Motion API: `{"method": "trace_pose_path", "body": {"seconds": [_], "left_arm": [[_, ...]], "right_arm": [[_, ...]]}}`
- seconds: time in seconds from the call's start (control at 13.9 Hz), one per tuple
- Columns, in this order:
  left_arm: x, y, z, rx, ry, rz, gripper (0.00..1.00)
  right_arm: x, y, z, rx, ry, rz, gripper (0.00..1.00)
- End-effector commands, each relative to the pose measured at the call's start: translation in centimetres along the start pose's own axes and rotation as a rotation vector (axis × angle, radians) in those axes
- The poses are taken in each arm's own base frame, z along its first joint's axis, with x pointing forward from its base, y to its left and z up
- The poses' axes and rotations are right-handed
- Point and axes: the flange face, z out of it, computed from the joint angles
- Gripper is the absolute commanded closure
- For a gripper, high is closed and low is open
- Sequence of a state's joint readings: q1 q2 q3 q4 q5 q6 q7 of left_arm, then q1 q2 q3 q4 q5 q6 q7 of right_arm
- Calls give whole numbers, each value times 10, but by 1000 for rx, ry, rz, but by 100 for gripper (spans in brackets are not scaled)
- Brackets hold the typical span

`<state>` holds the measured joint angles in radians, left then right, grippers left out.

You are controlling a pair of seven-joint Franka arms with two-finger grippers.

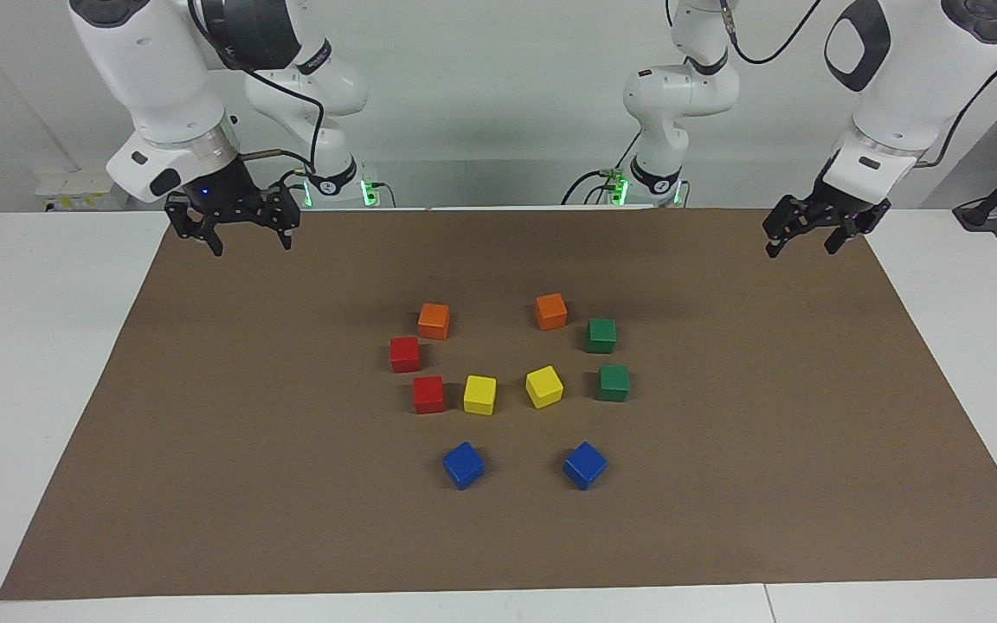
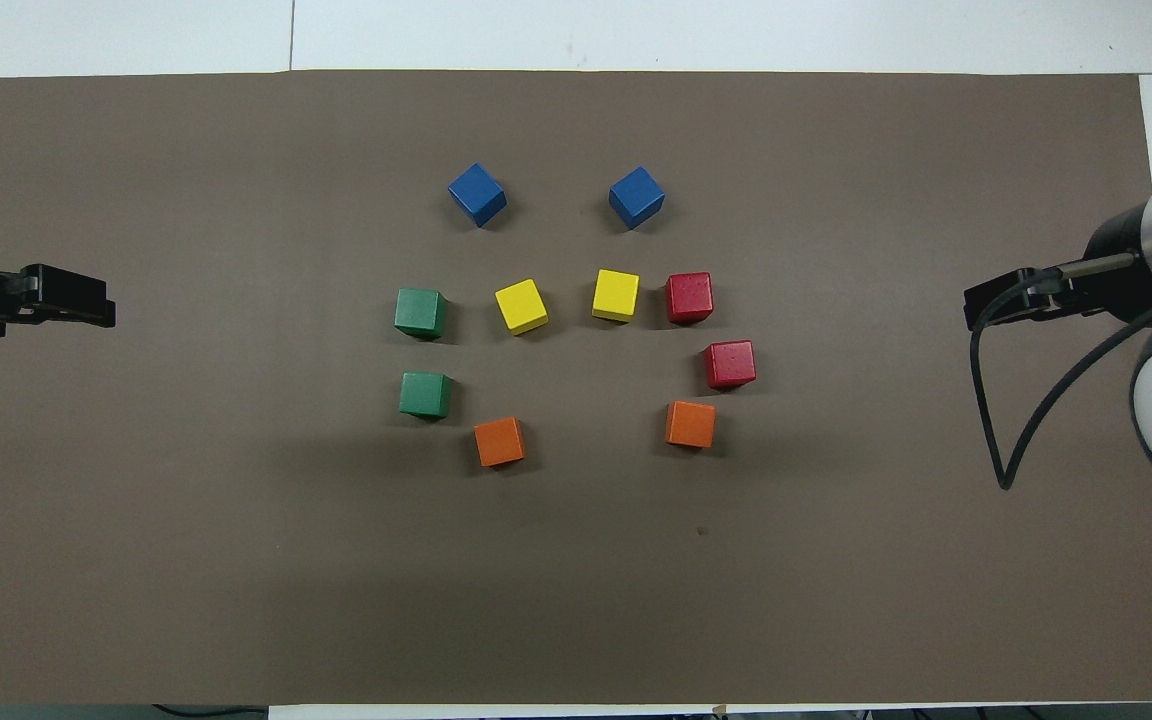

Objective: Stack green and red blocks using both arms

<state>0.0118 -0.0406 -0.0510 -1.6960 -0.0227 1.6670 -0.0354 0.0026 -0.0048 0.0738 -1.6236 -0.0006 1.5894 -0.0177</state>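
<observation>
With nothing yet stacked, the green blocks [image 1: 607, 359] and red blocks [image 1: 416, 374] are left flanking the yellow blocks [image 1: 511, 390], while the left gripper [image 1: 819, 234] and right gripper [image 1: 234, 227] are held with wide, empty jaws over the brown mat [image 1: 204, 433] edges.

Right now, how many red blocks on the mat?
2. Both lie flat toward the right arm's end of the cluster, unstacked. One red block sits beside an orange block; the other red block is farther from the robots, beside a yellow block. Nothing hides any.
</observation>
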Motion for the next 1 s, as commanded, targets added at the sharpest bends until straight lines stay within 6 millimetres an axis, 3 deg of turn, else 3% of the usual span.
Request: {"method": "trace_pose_path", "body": {"seconds": [0.0,0.93], "left_arm": [[0,0,1,-1,8,-4,0],[-7,9,14,1,5,0,0]], "right_arm": [[-2,1,1,14,5,-5,0],[-2,1,1,14,5,-5,0]]}}
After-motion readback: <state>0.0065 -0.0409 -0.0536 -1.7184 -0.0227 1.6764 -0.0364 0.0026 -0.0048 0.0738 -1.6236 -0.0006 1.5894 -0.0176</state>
